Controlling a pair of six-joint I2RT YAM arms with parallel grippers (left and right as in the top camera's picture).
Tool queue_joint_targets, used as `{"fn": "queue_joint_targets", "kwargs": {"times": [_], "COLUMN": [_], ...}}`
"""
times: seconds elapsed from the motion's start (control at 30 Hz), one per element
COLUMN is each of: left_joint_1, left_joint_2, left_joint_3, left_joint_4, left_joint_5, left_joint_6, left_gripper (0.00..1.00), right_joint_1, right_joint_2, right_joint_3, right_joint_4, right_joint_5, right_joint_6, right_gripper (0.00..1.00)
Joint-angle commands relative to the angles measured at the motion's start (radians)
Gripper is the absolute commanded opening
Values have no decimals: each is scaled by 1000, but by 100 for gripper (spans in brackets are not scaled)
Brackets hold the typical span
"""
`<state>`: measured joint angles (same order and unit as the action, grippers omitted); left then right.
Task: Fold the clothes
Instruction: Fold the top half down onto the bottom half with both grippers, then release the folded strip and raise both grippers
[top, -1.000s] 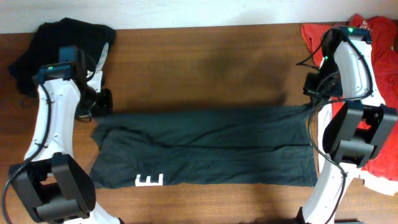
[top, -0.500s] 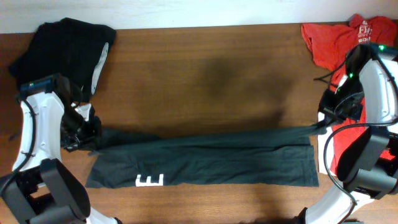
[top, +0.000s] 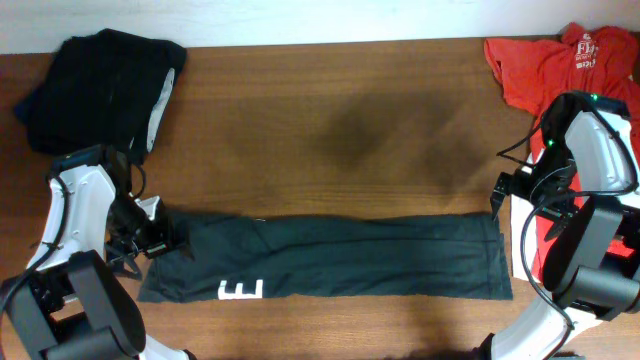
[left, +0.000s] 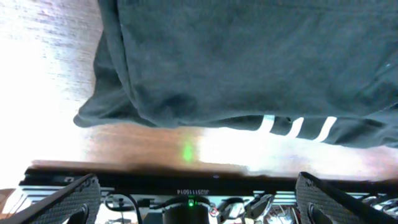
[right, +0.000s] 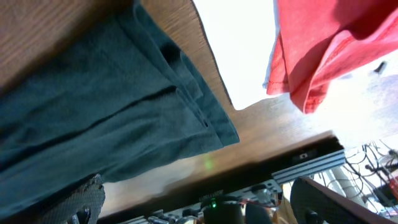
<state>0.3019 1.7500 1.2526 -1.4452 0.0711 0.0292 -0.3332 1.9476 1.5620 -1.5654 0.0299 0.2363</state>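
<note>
The long dark-green garment (top: 340, 255) is lying flat as a narrow band along the near edge of the table (top: 330, 120), stretching from close to the left edge almost to the right edge; its long axis runs straight left to right, and a white letter E (top: 240, 290) shows near its left end.

The left claw (top: 155, 240) sits right at the band's left short end, so the cloth runs away to that arm's right. The right claw (top: 500, 195) is at the far right corner of the band, just touching or just beside it; can't tell which from above. Both wrist views show the fingers spread wide with nothing between them, cloth only lying beyond; so both claws are apart and hold nothing.

Looks like the lengthwise folding is done, and what's left is probably bringing one short end over to the other. Each arm is nearest its own end, so either could start that.

The red T-shirt (top: 545, 65) is heaped at the far right corner, unfolded, and the black pile (top: 95, 80) at the far left corner looks folded.
</note>
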Motion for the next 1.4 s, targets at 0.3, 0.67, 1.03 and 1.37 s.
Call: {"fn": "queue_joint_targets", "kwargs": {"times": [0.3,0.67,1.03,1.37], "left_joint_1": [-153,-233,127,132], "left_joint_2": [-232,-139,75,73], "left_joint_3": [29,-352,-334,266], "left_joint_4": [102,499,608,66], "left_joint_5": [237,333,-85,155], "left_joint_6": [77,27,-132,-133], "left_gripper": [74,1,1,77], "right_joint_1": [-7,182,204,203], "right_joint_2": [-182,-361,-340,-336], "right_joint_3": [-3,-481,-518,-529], "right_joint_4": [89,347,373,446], "right_joint_5": [-262,-308,-306,-345], "right_joint_6": [-124,6,0,-105], "right_gripper": [95,4,17,100]}}
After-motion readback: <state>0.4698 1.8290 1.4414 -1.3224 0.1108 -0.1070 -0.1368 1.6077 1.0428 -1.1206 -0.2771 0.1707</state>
